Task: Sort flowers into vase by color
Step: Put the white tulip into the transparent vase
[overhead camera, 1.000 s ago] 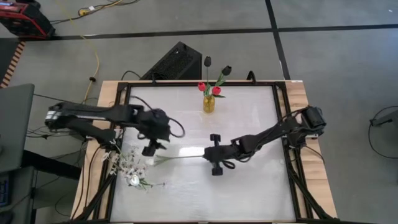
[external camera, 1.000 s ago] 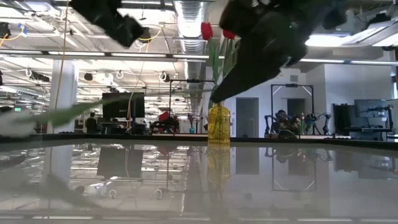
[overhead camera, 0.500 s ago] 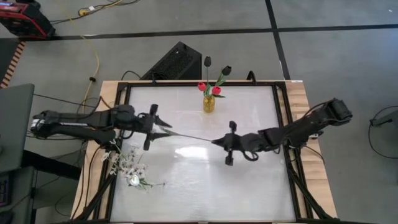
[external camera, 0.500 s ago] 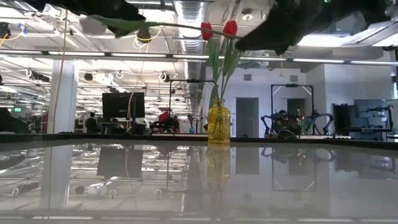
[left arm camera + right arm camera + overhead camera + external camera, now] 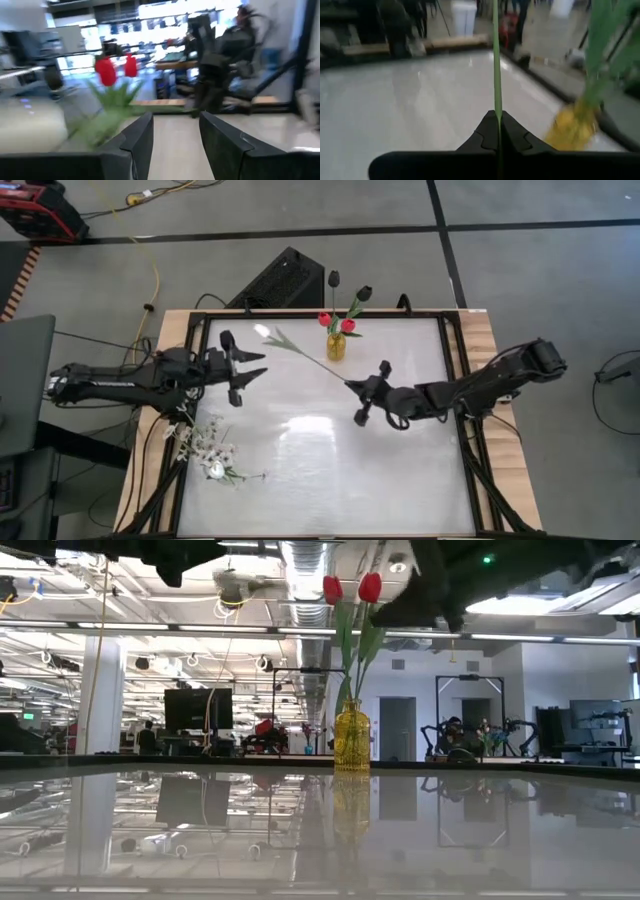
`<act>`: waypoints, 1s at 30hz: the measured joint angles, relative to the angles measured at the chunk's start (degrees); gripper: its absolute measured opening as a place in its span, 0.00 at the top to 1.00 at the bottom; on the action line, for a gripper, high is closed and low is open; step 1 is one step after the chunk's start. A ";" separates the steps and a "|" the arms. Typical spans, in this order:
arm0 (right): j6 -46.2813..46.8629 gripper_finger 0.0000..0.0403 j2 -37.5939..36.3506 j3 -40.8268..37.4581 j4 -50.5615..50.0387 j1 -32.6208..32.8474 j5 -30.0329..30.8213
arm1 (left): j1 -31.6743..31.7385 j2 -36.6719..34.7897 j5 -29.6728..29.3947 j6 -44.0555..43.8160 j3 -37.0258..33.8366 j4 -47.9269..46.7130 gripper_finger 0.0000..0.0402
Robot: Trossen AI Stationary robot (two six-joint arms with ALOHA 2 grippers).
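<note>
My right gripper (image 5: 352, 386) is shut on a white tulip (image 5: 305, 356), held in the air over the table's middle. The bud (image 5: 262, 332) points toward the far left, and the stem passes just near of the vase (image 5: 337, 346). The yellow vase (image 5: 352, 740) stands at the far edge with two red tulips (image 5: 324, 320) and two black ones (image 5: 364, 293). My left gripper (image 5: 258, 366) is open and empty, left of the white bud; its wrist view (image 5: 175, 130) shows nothing between the fingers. A spray of tiny white blossoms (image 5: 210, 450) lies on the table at the near left. My right gripper pinches the tulip's thin green stem (image 5: 497, 114) between its two shut fingers, at the stem's lower end. The fingers come level from the table's right, roughly in line with the stem. The flower is lifted clear of the table and reaches out beyond the fingertips, bud end free.
A black box (image 5: 285, 278) sits on the floor beyond the far edge. The table has a raised black frame (image 5: 452, 370) and a glossy white top (image 5: 320, 470). Cables run along both sides.
My right gripper has gone up and toward the far edge with the white tulip, lifting it higher above the table. The bud end has swung from the near left toward the far edge, next to the vase. My left gripper has gone toward the far edge and now stands apart from the flower.
</note>
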 joint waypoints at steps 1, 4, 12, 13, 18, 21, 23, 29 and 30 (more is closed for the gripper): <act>-2.28 0.94 1.12 0.00 3.73 -0.39 -0.29 | -0.08 0.00 1.65 -1.14 -1.10 1.64 0.63; -7.85 0.94 5.13 0.02 17.40 -1.49 -2.22 | -0.14 0.07 6.36 -5.74 -5.09 9.42 0.63; -8.95 0.94 16.66 2.82 42.02 -5.69 -18.57 | -0.15 4.39 7.05 -13.02 -11.42 30.87 0.63; -7.79 0.94 17.90 3.80 42.49 -6.30 -20.23 | -0.13 5.05 7.06 -13.34 -11.41 31.29 0.63; -3.83 0.94 24.52 10.87 42.84 -8.80 -27.66 | -0.11 9.54 6.63 -13.76 -11.38 35.48 0.63; -3.78 0.94 27.01 14.29 42.13 -9.47 -29.21 | -0.12 11.60 6.14 -13.79 -11.34 37.30 0.63; -3.78 0.94 28.09 15.86 41.43 -9.47 -29.54 | -0.11 11.86 6.11 -13.61 -11.38 37.58 0.63; -3.75 0.94 29.85 19.80 38.24 -9.82 -30.58 | -0.13 12.59 6.93 -12.13 -11.36 39.70 0.63; -3.75 0.94 29.81 20.35 37.26 -9.84 -30.56 | -0.13 12.59 7.40 -11.85 -11.34 40.08 0.63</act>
